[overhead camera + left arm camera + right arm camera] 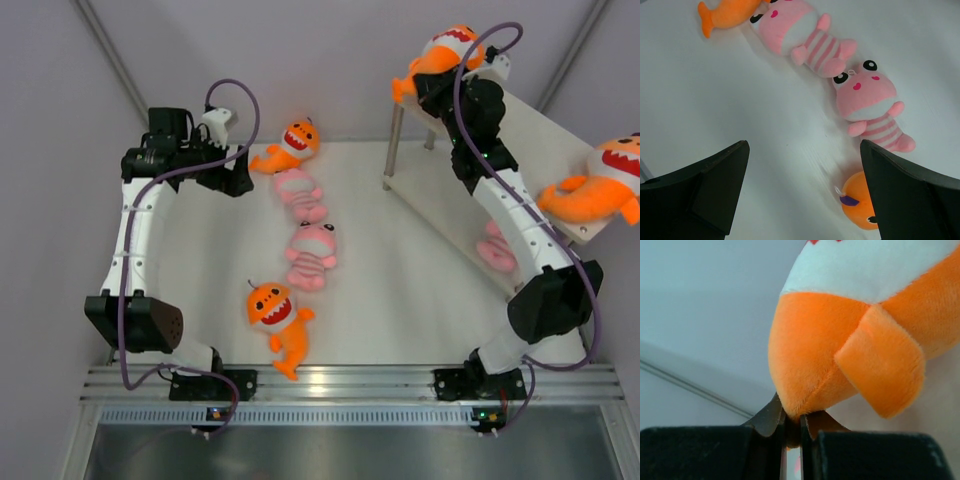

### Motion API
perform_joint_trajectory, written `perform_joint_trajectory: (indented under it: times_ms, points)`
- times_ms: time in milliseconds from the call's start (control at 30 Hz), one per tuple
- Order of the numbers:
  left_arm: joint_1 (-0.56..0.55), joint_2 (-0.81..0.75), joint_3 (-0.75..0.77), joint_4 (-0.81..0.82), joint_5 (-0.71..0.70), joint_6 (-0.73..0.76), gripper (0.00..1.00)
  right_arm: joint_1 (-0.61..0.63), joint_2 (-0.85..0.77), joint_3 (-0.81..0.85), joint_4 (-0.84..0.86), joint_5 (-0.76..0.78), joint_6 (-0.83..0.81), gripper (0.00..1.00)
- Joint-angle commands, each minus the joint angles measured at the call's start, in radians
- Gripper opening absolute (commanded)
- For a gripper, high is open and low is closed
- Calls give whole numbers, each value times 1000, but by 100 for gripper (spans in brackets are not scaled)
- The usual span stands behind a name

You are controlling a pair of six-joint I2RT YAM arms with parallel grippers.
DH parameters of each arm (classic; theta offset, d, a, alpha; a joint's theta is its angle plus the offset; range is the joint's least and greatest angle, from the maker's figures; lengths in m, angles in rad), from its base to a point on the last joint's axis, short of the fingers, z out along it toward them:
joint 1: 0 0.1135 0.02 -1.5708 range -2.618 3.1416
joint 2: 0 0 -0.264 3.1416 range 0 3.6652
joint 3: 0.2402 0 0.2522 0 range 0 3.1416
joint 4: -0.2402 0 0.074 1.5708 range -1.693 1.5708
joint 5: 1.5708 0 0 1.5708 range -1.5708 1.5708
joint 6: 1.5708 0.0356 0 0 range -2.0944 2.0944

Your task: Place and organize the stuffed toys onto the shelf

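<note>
Bright orange, white-faced, red-mouthed with white teeth: the one o'clock shark (450, 50), three o'clock shark (600, 185), twelve o'clock shark (298, 142) and seven o'clock shark (278, 315). Pale pink with pink-and-white stripes, black eyes and deeper pink cheeks: the upper central plush (300, 193) and lower central plush (312, 255). Pink on the half-hidden three o'clock plush (495, 250). Pale cream on the shelf (550, 135) boards, grey on its legs. White worktop (200, 250). Black on the left end effector (804, 147) and right end effector (793, 422).

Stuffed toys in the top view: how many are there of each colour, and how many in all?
Orange toys: 4, two on the table, one on the shelf, one held by the right gripper.
Pink toys: 3, two on the table, one on the lower shelf board.
Total: 7.
</note>
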Motion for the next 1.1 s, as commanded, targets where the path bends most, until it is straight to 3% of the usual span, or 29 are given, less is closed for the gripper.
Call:
perform_joint_trajectory:
  times_ms: [0,167,600,667,700,800,967,1067]
  points:
    - [5,-28,-5,-1,3,21,99,-36,-21,53,-23,40,24,0]
    - [5,-32,-15,-1,3,23,99,-69,-25,11,-17,59,61,0]
    - [5,-34,-19,-1,4,29,99,-101,-87,-78,-61,71,44,11]
    - [5,-34,-19,-1,12,30,99,-104,-105,-95,-57,73,30,29]
    - [5,-32,-22,-1,14,30,99,-106,-114,-96,-63,70,17,45]
    - [5,-29,-31,1,23,35,99,-107,-131,-87,-83,70,-3,63]
    - [-9,21,-64,4,17,14,99,-104,-168,-89,-126,82,-37,73]
    - [-74,57,-82,40,-108,47,98,-95,-202,-87,-158,117,-80,76]
